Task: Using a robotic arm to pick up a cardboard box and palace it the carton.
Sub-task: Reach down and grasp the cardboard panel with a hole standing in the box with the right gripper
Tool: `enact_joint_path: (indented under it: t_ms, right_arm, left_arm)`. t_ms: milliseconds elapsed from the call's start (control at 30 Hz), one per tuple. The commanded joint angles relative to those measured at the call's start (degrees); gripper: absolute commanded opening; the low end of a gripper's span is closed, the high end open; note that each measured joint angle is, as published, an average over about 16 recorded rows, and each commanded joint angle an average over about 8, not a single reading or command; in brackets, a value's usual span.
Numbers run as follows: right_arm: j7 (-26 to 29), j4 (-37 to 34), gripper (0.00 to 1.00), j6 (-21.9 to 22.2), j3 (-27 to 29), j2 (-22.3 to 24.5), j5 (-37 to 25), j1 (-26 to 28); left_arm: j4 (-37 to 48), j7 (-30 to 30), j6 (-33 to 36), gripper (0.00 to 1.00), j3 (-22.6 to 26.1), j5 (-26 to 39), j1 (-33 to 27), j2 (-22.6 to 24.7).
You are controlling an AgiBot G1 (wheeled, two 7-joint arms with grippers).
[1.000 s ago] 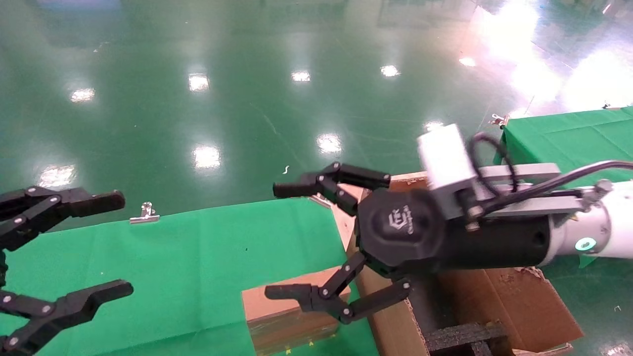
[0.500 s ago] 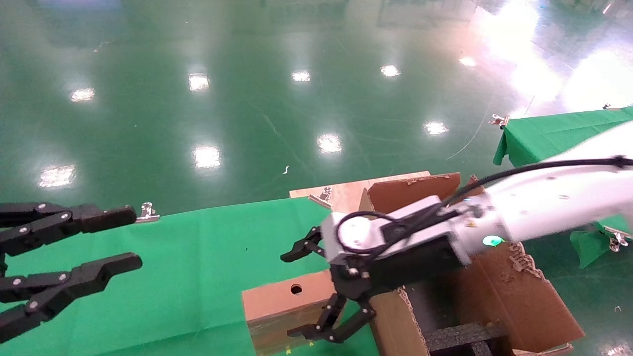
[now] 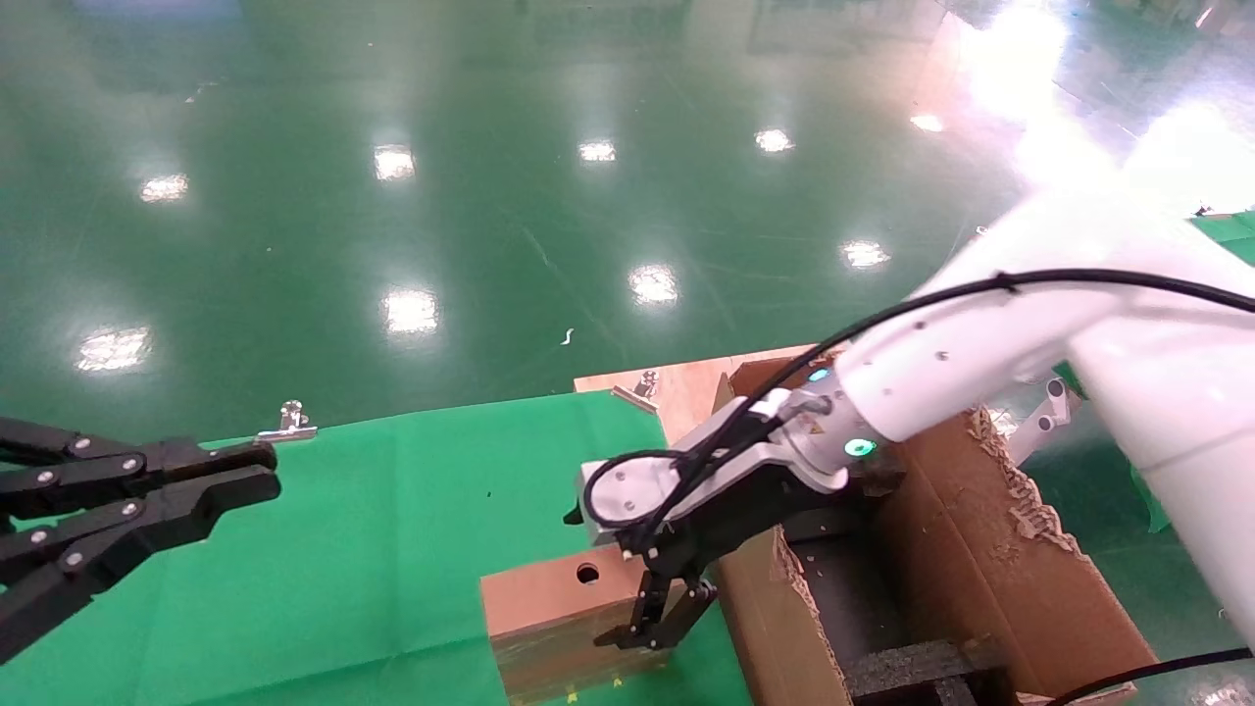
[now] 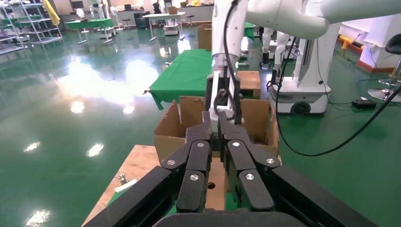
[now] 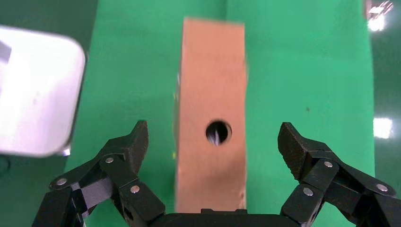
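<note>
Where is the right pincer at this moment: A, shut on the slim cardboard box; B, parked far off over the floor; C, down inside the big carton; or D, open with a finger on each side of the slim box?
D: the right wrist view shows the right pincer open, its fingers either side of the cardboard box without touching it, outside the carton.

A green cloth covers the table and is wrinkled in some places. A small metal clip sits at its far edge, and a second clip lies on a bare wooden board just beside the cloth. The glossy green floor reflects the ceiling lights.
</note>
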Motion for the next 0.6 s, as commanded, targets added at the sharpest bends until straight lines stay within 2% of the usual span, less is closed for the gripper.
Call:
enact_joint_path:
  t_ms: [33,100,133,200,233,367,400,467,500,600]
  right_arm:
    - [-0.7,-1.0,1.00,-0.2,-1.9,-1.4,-2.0,1.3]
    - [-1.4,-1.7,1.00,-0.2,-3.7,-2.5,-3.0,2.3]
    - [-1.8,-2.0,1.00,-0.2,-4.5,-3.0,-3.5,2.7]
    - [-2.6,-2.6,0.99,-0.1,-6.0,-3.8,-4.1,3.3]
    - [-3.0,-2.9,0.92,-0.1,-6.6,-4.1,-4.3,3.6]
    - [-3.9,-4.0,0.42,0.1,-8.4,-5.0,-4.9,4.3]
    - [-4.0,-4.2,0.30,0.2,-8.7,-5.1,-5.0,4.4]
    - [-4.2,-4.6,0.06,0.2,-9.1,-5.3,-5.2,4.6]
    - [-4.2,-4.7,0.00,0.2,-9.2,-5.4,-5.3,4.7]
    - [-4.2,-4.7,0.00,0.3,-9.3,-5.4,-5.2,4.7]
  left_arm:
    - [0.0,0.0,0.0,0.00,0.0,0.0,0.0,0.0]
    - [0.0,0.0,0.0,0.00,0.0,0.0,0.0,0.0]
    - [0.0,0.0,0.0,0.05,0.0,0.0,0.0,0.0]
    - [0.0,0.0,0.0,0.30,0.0,0.0,0.0,0.0]
    - [0.0,0.0,0.0,0.42,0.0,0.0,0.0,0.0]
    - [0.0,0.0,0.0,0.92,0.0,0.0,0.0,0.0]
    - [0.0,0.0,0.0,1.00,0.0,0.0,0.0,0.0]
    - [0.0,0.0,0.0,1.00,0.0,0.0,0.0,0.0]
    - [0.0,0.0,0.0,1.00,0.0,0.0,0.0,0.0]
    - [0.0,0.0,0.0,1.00,0.0,0.0,0.0,0.0]
